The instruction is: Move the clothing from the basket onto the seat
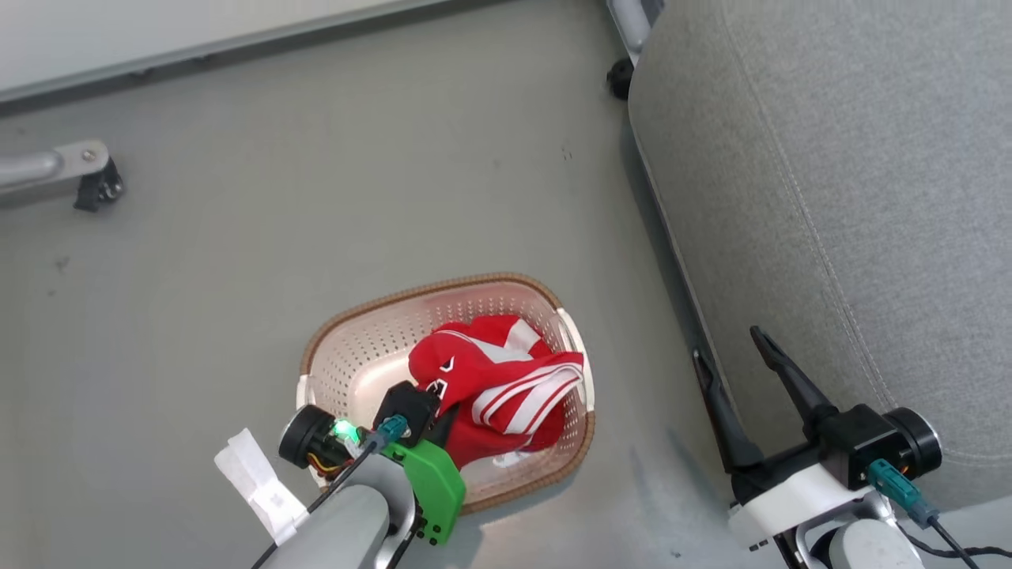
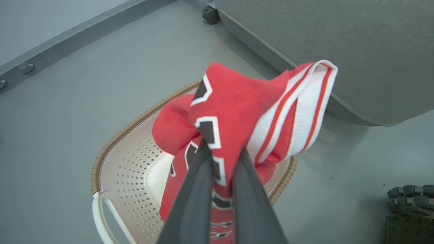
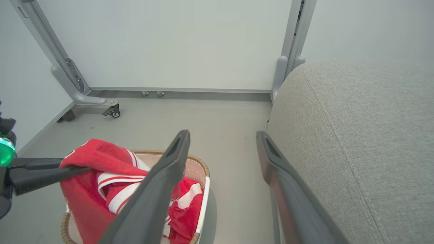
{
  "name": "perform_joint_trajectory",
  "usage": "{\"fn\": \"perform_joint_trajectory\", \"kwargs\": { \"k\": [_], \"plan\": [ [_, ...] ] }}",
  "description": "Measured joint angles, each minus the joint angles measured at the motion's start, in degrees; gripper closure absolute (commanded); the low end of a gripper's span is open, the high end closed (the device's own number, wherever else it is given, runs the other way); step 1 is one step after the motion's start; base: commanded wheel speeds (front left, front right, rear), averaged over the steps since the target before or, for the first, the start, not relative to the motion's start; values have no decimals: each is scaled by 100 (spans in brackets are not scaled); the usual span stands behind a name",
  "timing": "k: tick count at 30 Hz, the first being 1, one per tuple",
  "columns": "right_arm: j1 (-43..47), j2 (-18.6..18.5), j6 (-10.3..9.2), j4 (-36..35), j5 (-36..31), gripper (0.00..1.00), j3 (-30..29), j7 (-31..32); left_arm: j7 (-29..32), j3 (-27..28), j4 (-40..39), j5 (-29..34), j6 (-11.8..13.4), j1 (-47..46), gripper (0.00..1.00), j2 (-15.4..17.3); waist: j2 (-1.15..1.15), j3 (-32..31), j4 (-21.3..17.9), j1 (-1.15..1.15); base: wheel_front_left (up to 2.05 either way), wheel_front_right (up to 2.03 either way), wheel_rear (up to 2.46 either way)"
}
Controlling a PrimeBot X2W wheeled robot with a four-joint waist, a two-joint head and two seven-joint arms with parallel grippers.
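1. A red fabric jersey [image 1: 506, 379] with navy white-edged letters and striped cuffs hung bunched from the pinching left gripper [image 2: 222, 149], and its lower folds were in the basket.
2. A red garment with white patches [image 3: 184, 210] lay crumpled beneath it.
3. The cream perforated plastic basket [image 1: 443, 286] stood upright on the floor [image 1: 316, 197].
4. The large grey upholstered seat [image 1: 830, 197] stood near the basket, apart from it.

A grey floor [image 1: 316, 197] lay scuffed with a few small dark marks. Behind it stood a white wall panel [image 3: 186, 44], edged along the bottom by a grey rail [image 1: 198, 55]. A grey metal leg [image 1: 55, 167] ended in a black caster [image 1: 99, 188], and another caster [image 1: 621, 79] sat well apart to the right. A ridged grey-green object [image 2: 410, 210], too blurred to identify, rested on the floor.
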Motion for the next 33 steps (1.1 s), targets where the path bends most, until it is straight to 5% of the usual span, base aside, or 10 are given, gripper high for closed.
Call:
{"fn": "perform_joint_trajectory", "kwargs": {
  "k": [14, 33],
  "plan": [
    [518, -20, 0, 281, 136, 0, 495, 0, 0, 993, -1683, 481, 213, 953, 100, -8, 0, -1405, 217, 0, 0, 0, 0],
    [615, -11, 0, 328, 231, 0, 764, 0, 1, 1450, -2224, 532, -103, 993, 100, -227, 0, -2008, 119, 0, 0, 0, 0]
  ]
}}
